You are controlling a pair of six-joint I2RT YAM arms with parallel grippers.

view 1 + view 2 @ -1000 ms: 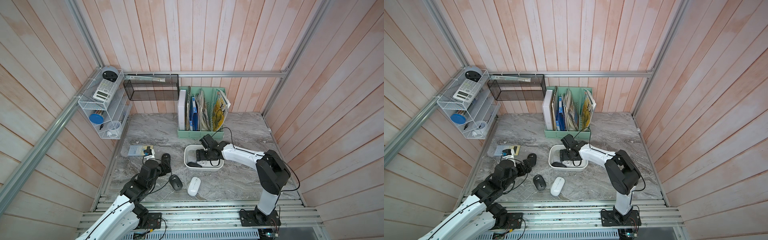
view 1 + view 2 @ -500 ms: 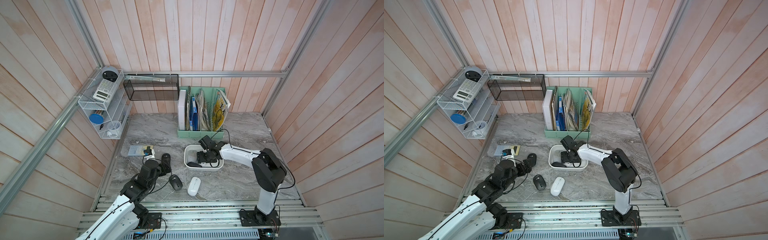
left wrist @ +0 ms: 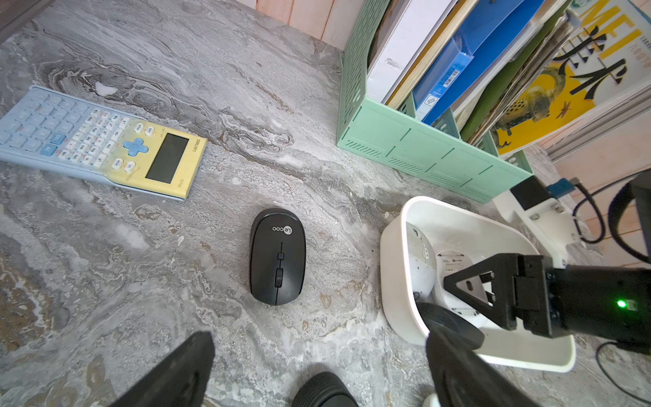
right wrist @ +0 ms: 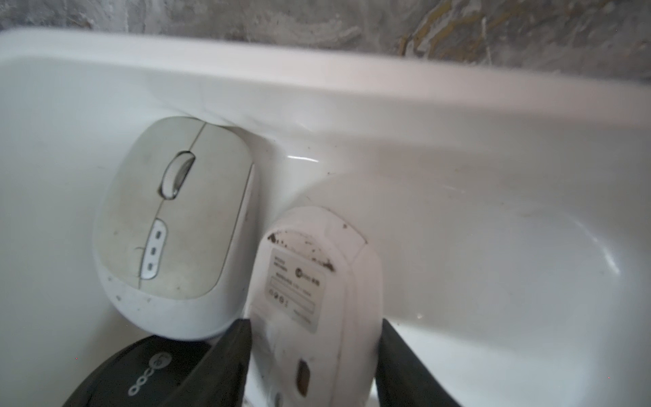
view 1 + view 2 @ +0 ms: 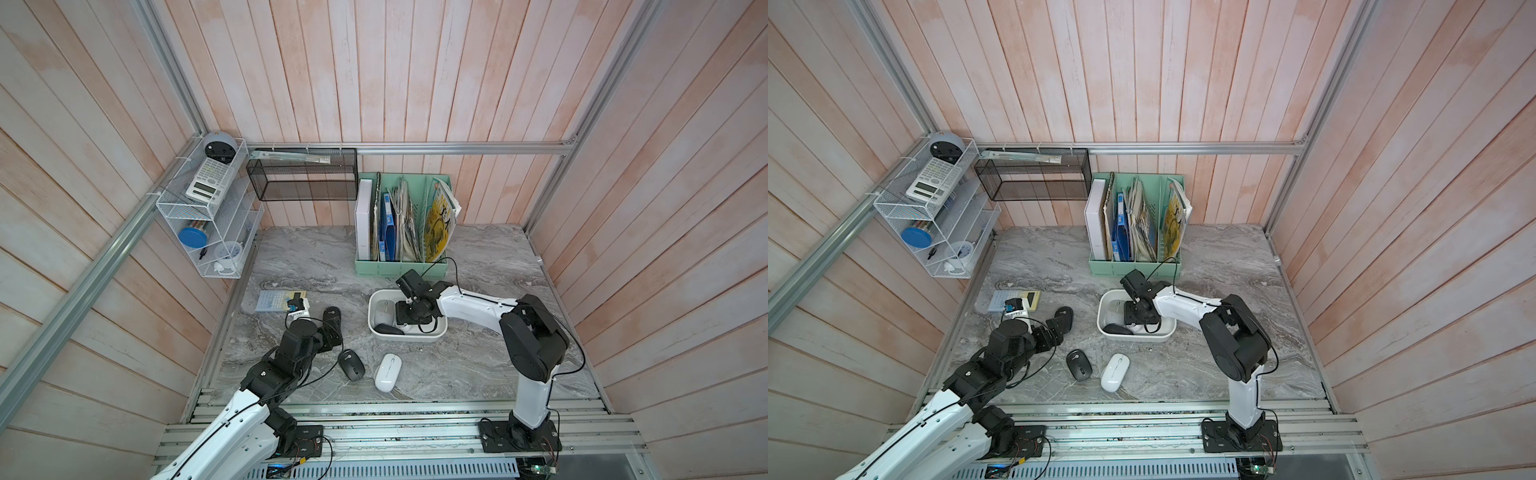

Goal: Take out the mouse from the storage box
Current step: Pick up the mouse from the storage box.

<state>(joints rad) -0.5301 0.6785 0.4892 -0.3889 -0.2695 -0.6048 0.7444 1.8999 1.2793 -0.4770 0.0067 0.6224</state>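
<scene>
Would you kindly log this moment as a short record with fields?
storage box: holds beige mouse, boxed black mouse, upturned white mouse
right tool: inside the box, fingers against both sides of upturned white mouse
left tool: open, empty, over the table
out on table: black mouse ahead of left tool, second black mouse, flat white mouse

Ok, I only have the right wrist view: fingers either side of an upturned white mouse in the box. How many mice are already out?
Observer: Three lie on the table: a black mouse beside a white mouse, and a second black mouse further back.
Operator: Is the left gripper near the box?
Observer: No. The left gripper hangs open by that second black mouse, apart from the box.
Operator: What's behind the box?
Observer: A green file holder, with bare table between them.
</scene>
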